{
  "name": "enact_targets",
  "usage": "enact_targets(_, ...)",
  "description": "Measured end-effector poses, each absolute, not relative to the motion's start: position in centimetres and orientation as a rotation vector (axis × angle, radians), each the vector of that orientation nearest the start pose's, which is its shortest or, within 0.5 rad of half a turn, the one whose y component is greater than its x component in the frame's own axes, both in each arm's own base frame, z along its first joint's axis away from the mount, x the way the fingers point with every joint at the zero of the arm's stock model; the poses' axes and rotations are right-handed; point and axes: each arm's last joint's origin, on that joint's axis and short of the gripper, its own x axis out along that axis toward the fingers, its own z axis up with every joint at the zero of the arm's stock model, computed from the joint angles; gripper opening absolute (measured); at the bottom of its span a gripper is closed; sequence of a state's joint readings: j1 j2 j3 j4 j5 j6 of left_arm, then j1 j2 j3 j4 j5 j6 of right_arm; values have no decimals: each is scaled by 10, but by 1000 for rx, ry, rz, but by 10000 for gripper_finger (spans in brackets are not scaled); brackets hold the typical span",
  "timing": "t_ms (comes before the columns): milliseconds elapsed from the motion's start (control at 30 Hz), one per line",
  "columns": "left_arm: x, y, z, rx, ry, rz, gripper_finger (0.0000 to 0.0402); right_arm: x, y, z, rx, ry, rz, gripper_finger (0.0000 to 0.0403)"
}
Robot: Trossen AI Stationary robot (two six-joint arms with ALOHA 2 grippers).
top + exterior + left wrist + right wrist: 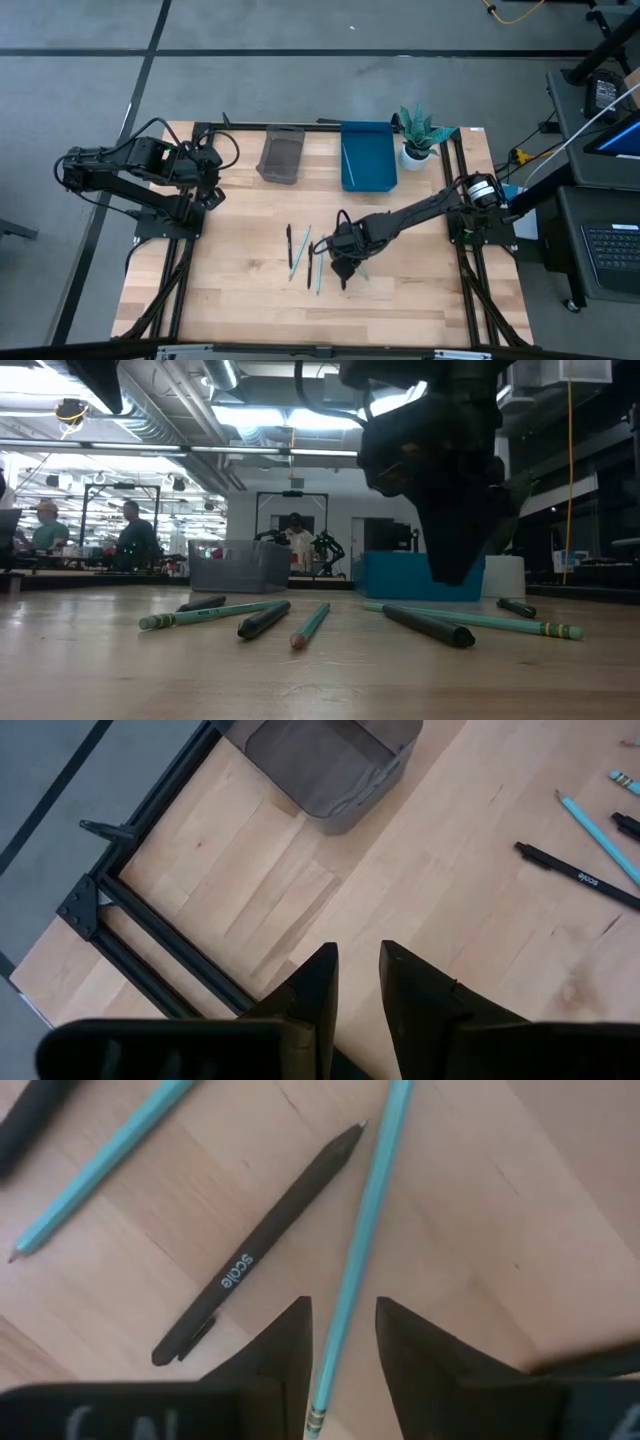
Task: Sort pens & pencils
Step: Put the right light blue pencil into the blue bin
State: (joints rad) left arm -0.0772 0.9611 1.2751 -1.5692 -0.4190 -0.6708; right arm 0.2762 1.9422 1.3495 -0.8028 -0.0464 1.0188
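Note:
Several teal pencils and black pens lie flat on the wooden table around its middle (305,258). My right gripper (340,1325) points down over their right side, open by a narrow gap and clear of the table in the low view (455,565). One teal pencil (362,1240) runs between its fingers, its eraser end toward the wrist. A black pen (258,1252) printed "scale" lies just beside that pencil. My left gripper (360,965) waits open at the table's left edge (212,198), with nothing between its fingers.
A grey bin (282,155) and a blue bin (368,155) stand side by side at the table's far edge. A potted plant (420,135) stands to the right of them. Bare wood lies toward the near edge and the left.

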Motion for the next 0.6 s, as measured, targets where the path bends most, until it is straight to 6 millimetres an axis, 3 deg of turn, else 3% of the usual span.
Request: enact_targets(600,113,3,363,-274,1058,676,73,357,96,167,686,1372,-466,113)
